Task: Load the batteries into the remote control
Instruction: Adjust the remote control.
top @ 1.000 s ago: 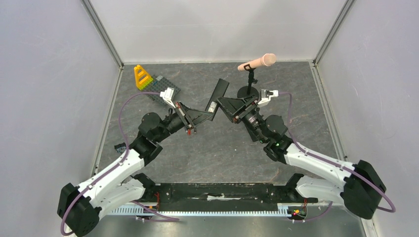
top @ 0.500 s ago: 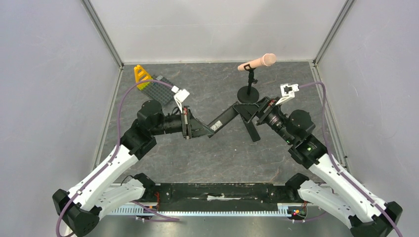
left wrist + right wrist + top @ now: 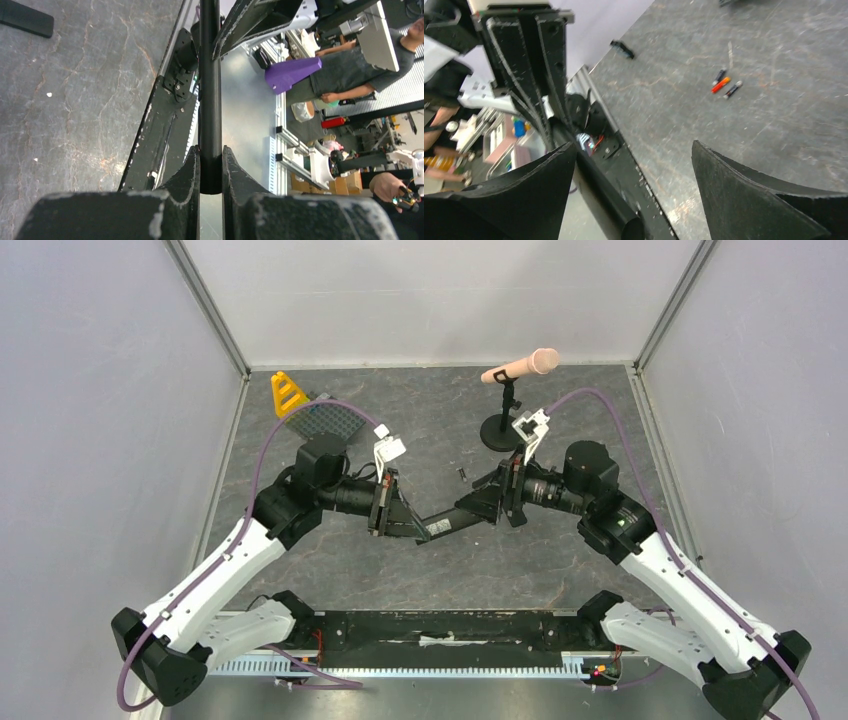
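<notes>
Black remote control [image 3: 452, 521] now high over worktop [image 3: 400, 570] middle, clamped by left end effector [image 3: 211, 152] only; right end effector [image 3: 633, 145] just spread apart, batteries [image 3: 724, 85] still loose.

Left arm [image 3: 230, 560]: reaching inward, left gripper [image 3: 211, 165] clamped on one end of the remote control [image 3: 210, 100]. Right arm [image 3: 665, 560]: mirrored, right gripper [image 3: 633, 145] spread wide (unclamped) at the other end.

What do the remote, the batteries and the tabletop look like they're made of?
The remote control: probably plastic, going by its plain, smooth, matt black faces. The batteries: likely metal cells in coloured wrap, one orange, the others dark; too small to be sure. The tabletop: dark grey, stone-patterned with rusty veins; real stone or laminate cannot be told.
</notes>
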